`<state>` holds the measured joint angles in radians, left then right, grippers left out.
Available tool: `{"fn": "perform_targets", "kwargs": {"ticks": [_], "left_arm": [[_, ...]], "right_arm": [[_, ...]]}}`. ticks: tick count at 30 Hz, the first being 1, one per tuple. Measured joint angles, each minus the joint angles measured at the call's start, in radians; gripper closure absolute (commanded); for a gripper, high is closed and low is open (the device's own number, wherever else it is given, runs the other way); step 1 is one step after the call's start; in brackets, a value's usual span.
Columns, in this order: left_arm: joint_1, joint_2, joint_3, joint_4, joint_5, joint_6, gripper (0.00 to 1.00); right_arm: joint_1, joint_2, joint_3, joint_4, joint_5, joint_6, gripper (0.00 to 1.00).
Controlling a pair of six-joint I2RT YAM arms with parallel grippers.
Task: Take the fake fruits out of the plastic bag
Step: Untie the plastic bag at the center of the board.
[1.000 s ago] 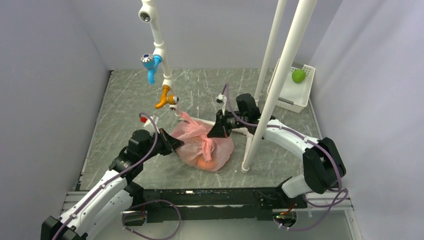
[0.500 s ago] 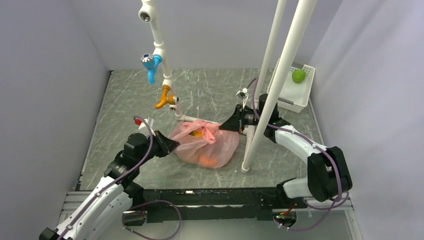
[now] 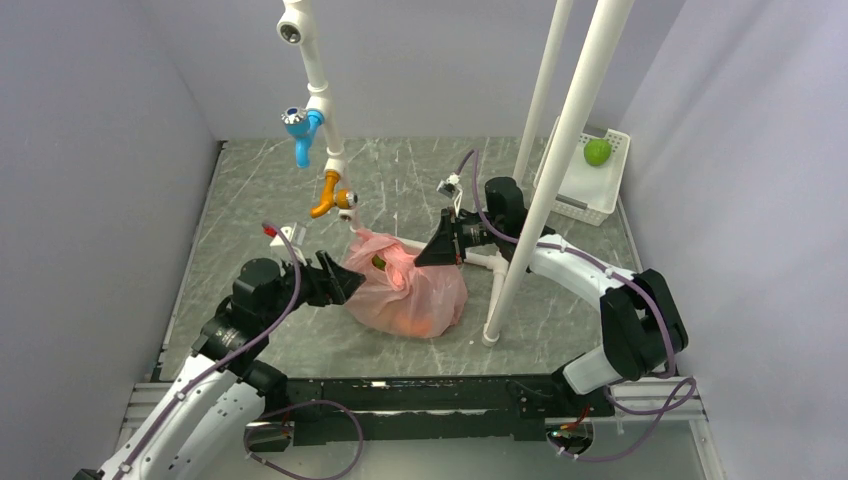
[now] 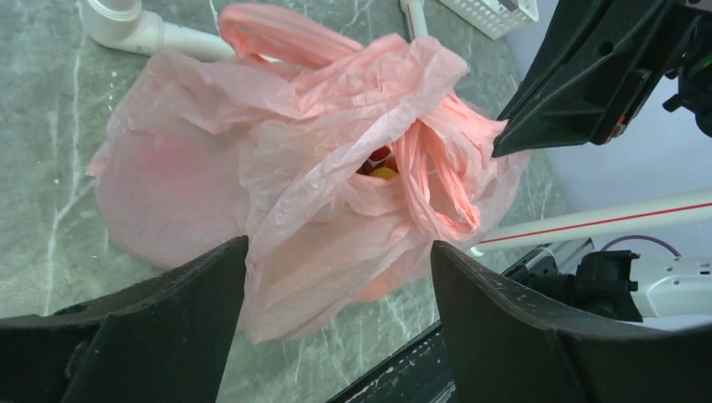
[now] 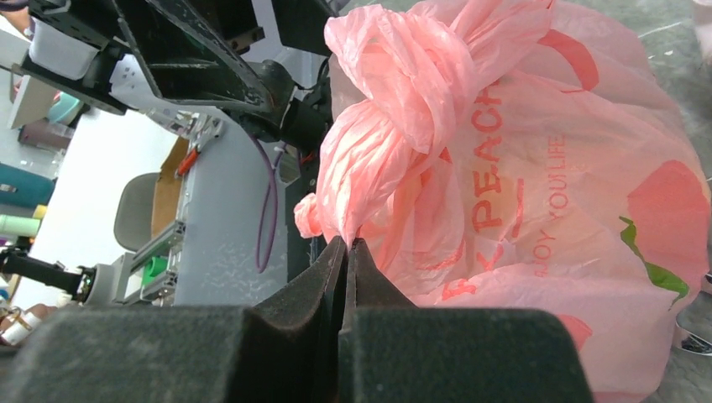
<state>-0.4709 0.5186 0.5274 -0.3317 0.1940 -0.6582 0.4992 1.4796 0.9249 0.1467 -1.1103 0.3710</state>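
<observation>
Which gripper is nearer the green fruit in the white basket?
Right. The right gripper pinches the pink bag on its right side, toward the green fruit; the left gripper sits open at the bag's left side, farther away.

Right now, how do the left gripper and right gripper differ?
Left gripper is open wide; right gripper is shut. Left gripper holds nothing, with the pink bag just ahead of it; right gripper pinches a fold of the bag. Left gripper sits at the bag's left side, right gripper at its right. Both point at the bag.
</observation>
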Motion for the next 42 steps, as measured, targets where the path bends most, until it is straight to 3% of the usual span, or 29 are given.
{"fn": "perform_targets", "kwargs": {"ticks": [5,10,15,21,30,35,42], "left_arm": [[0.0,0.058,0.032,-0.011,-0.024,0.024,0.02],[-0.003,0.121,0.042,0.002,-0.043,0.036,0.1],[-0.032,0.175,0.039,0.069,-0.066,0.001,0.35],[-0.04,0.133,-0.027,0.124,-0.126,-0.089,0.99],[-0.04,0.014,-0.039,0.001,-0.275,-0.151,1.0],[-0.042,-0.024,-0.054,-0.01,-0.256,-0.153,1.0],[-0.036,-0.096,-0.09,0.029,-0.137,-0.233,1.0]], "right_arm": [[0.0,0.027,0.0,-0.007,-0.021,-0.005,1.0],[0.0,0.029,0.0,-0.015,-0.028,-0.011,1.0],[0.0,0.03,0.0,-0.018,-0.032,-0.012,1.0],[0.0,0.029,-0.006,-0.029,-0.035,-0.024,1.0],[-0.082,-0.106,-0.142,0.005,0.037,0.001,1.0],[-0.199,-0.183,-0.195,0.066,0.099,0.078,1.0],[-0.206,-0.19,-0.19,0.084,0.136,0.132,1.0]]}}
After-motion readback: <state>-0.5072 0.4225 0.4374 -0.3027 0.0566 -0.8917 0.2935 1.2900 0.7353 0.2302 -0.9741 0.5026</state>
